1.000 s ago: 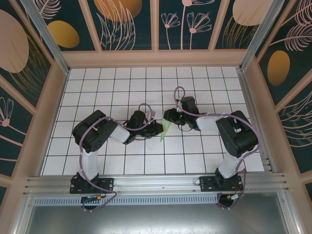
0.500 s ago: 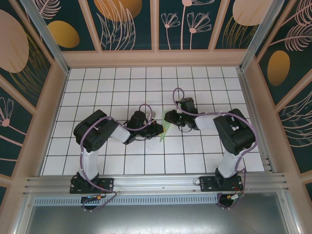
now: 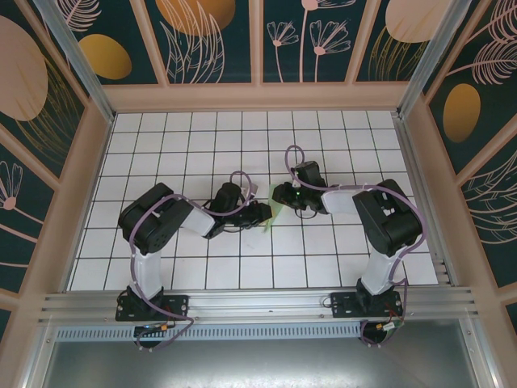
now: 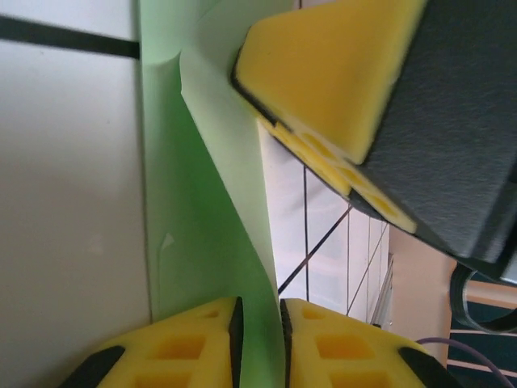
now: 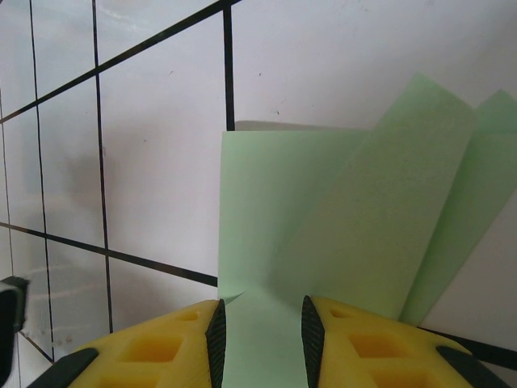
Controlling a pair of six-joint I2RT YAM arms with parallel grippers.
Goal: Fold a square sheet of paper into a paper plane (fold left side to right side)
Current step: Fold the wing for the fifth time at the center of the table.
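Note:
The square sheet of paper (image 3: 273, 213) is light green and folded into a slim strip, the paper plane, lying on the white tiles between the two arms. My left gripper (image 3: 264, 213) reaches it from the left. In the left wrist view its yellow fingers (image 4: 194, 339) stand a narrow gap apart, and a raised flap of the paper (image 4: 202, 242) runs between them. My right gripper (image 3: 282, 196) comes from the right. Its jaws (image 5: 261, 305) are open over flat layers of the paper (image 5: 323, 218). One right finger (image 4: 323, 73) hangs over the flap.
The floor is white tiles with black lines (image 3: 242, 145), walled by wooden rails (image 3: 258, 99) at the back and sides. An aluminium rail (image 3: 258, 301) with both arm bases runs along the near edge. Tiles lie bare beyond and beside the grippers.
The left gripper's jaws have parted a little around the paper flap. The right gripper has come down slightly. The paper stays in place.

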